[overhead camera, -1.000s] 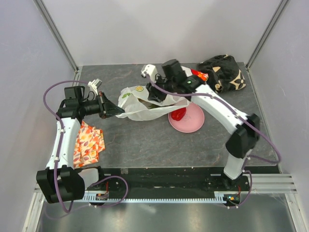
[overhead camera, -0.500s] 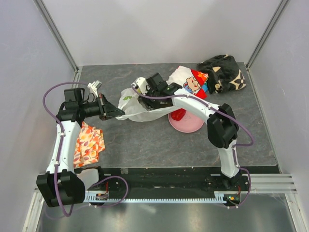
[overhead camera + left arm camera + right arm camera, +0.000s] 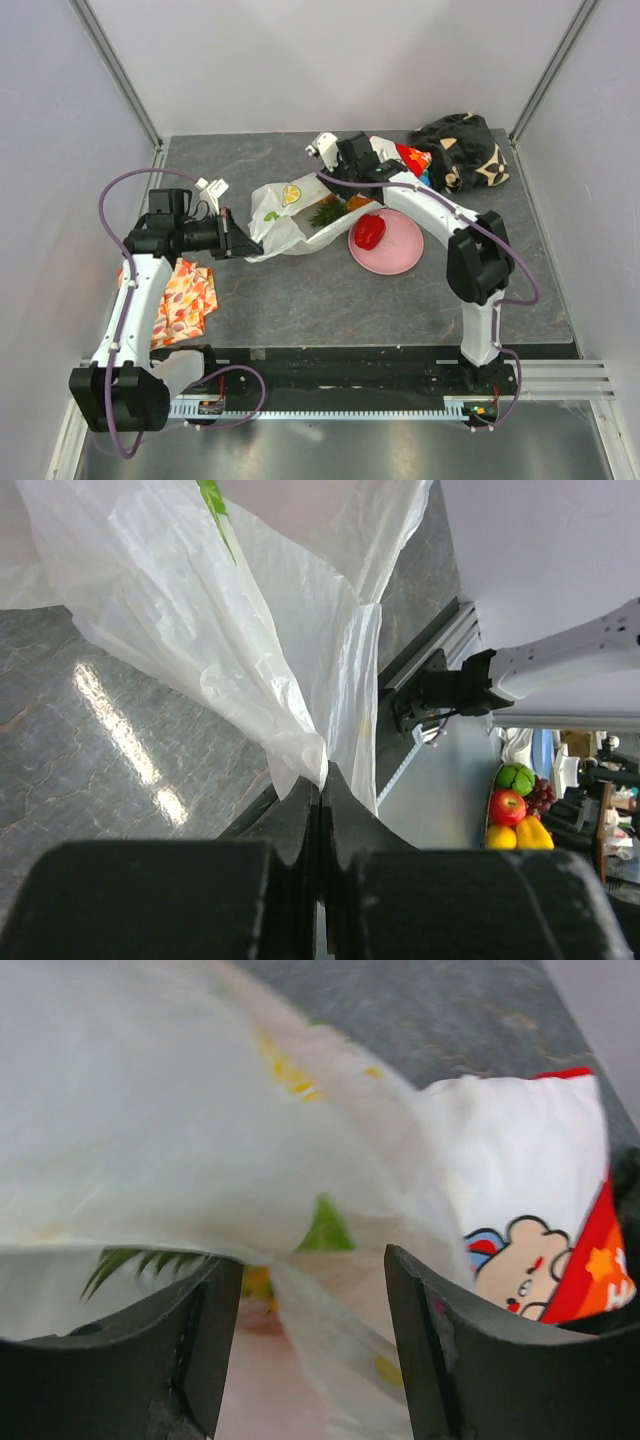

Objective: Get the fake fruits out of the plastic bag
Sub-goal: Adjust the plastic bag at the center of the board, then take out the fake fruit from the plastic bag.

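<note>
The plastic bag (image 3: 283,215) lies crumpled left of centre, its mouth toward the pink plate (image 3: 398,255). My left gripper (image 3: 243,245) is shut on the bag's left corner, and the pinched film shows in the left wrist view (image 3: 322,772). My right gripper (image 3: 343,190) is open over the bag's mouth, and a strip of bag film (image 3: 330,1330) hangs between its fingers. The pineapple (image 3: 340,208) lies at the mouth with its green crown showing, partly under film. A shiny red fruit (image 3: 369,231) rests on the plate. Other fruits are visible in the background of the left wrist view.
A white cloth with a cartoon bear (image 3: 402,158) lies behind the right gripper and also shows in the right wrist view (image 3: 520,1190). A black patterned cloth (image 3: 463,148) sits at the back right. An orange patterned cloth (image 3: 183,300) lies at the left edge.
My right gripper drew back and to the right from over the bag. The bag shifted left off the plate, uncovering the red fruit and the pineapple. My left gripper moved slightly lower, still holding the corner.
</note>
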`<state>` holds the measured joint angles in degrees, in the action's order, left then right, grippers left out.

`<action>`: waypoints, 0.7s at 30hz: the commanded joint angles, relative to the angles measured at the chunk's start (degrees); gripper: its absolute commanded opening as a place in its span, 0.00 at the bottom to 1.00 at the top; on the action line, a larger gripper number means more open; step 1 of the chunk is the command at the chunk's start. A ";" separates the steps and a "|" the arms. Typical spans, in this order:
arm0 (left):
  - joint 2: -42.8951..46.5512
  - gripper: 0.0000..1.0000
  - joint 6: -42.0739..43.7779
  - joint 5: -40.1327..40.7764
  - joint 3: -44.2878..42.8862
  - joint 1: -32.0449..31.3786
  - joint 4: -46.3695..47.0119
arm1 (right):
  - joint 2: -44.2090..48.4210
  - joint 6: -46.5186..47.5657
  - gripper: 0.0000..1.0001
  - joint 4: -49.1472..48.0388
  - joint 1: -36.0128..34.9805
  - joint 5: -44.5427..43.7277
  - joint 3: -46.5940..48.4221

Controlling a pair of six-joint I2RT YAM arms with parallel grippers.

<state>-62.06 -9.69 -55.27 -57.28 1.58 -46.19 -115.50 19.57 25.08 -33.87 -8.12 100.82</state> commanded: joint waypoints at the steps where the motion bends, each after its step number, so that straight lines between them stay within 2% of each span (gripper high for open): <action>1: 0.72 0.02 4.25 2.00 -1.78 -0.44 -1.36 | 10.64 13.45 0.67 1.72 -0.85 18.11 -9.55; 2: 0.45 0.02 4.16 1.74 -2.13 -0.53 -1.35 | 12.48 18.69 0.67 2.42 -1.02 21.88 -10.45; 5: -0.60 0.02 3.54 1.04 -2.58 -0.62 -0.65 | 12.41 27.23 0.67 7.42 -2.60 24.89 -10.82; 9: -1.13 0.02 2.23 0.69 -2.49 -0.62 0.75 | 9.69 33.23 0.67 13.84 -5.33 26.05 -8.80; 14: -0.69 0.02 2.05 0.77 -2.67 -0.71 1.11 | 6.26 36.41 0.67 14.03 -8.40 25.44 -7.57; 21: -0.43 0.02 2.13 0.77 -2.31 -0.62 0.32 | 3.09 39.57 0.70 6.23 -9.37 17.98 -8.79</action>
<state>-63.20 -8.58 -54.04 -57.71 1.15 -46.59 -111.53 54.48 36.69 -43.29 13.58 91.11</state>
